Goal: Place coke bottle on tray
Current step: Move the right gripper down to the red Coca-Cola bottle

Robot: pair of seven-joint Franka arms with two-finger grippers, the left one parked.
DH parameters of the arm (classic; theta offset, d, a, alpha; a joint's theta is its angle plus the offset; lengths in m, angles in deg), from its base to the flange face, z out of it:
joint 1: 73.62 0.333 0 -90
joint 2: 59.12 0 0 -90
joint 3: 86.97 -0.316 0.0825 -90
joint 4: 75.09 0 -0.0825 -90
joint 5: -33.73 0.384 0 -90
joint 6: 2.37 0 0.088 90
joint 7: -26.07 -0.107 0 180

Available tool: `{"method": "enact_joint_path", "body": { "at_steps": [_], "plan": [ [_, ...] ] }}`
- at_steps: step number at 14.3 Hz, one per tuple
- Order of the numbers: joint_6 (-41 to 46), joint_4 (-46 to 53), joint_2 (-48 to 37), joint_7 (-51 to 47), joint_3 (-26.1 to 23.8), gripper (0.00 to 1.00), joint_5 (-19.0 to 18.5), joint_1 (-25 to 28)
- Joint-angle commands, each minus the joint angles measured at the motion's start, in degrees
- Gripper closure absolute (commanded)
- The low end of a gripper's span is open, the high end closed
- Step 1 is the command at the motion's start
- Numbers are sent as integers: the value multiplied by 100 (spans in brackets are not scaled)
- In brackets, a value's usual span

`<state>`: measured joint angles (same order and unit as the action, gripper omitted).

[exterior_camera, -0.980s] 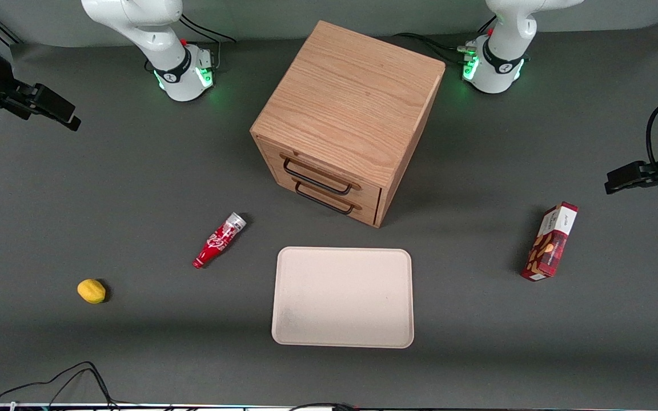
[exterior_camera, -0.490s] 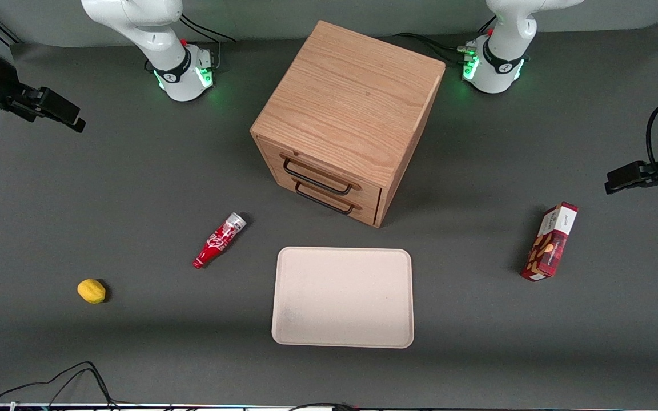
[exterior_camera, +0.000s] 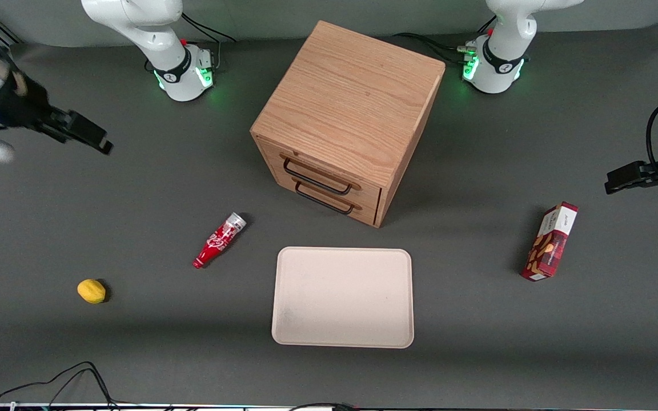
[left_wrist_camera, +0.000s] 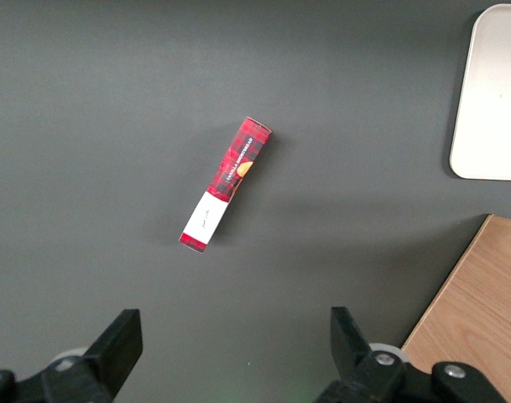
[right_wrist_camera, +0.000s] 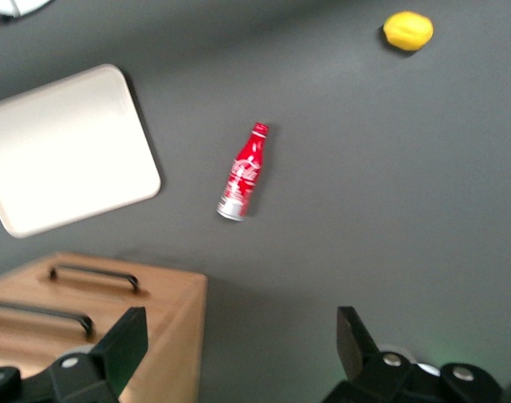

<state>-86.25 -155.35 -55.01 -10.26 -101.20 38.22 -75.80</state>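
**Bottle lies loose on the bench, our fingers spread and well away**

Our gripper hangs above the bench at the working arm's end, well apart from the bottle and higher than it. In the wrist view the two fingers stand wide apart with nothing between them.

The bottle lies on its side on the bench, ahead of and below the fingers, just beside the tray but not touching it. Its red cap end points toward the front camera and its silvery base toward the drawer box. A lemon lies farther out toward the working arm's end, clear of our path.

We judge the bottle small, light and stiff, so it should take a firm squeeze without giving. Its round, glossy body looks slippery and is likely to roll if we nudge it from one side only. We would take hold across the widest red part of the body, fingers either side of its long axis, not on the tapered neck, where the pinch could slide off. The gripper needs turning to match the slanted lie before we come down.
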Motion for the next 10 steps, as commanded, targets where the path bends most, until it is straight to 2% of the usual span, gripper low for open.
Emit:
{"method": "enact_joint_path", "body": {
  "at_steps": [1, 2, 4, 5, 7, 10],
  "plan": [
    [-373, 46, 930, -1380, -238, 0, 96, 43],
    [-540, -94, 1264, -1690, -256, 0, 70, 51],
    [-1424, -619, 1661, -2418, -256, 0, 9, 86],
    [-1829, -901, 1854, -2623, -265, 0, -140, 139],
    [-2681, -1603, 1961, -2825, -291, 0, -325, 157],
    [-3510, -2080, 2338, -3124, -300, 0, -650, 174]
  ]
}}
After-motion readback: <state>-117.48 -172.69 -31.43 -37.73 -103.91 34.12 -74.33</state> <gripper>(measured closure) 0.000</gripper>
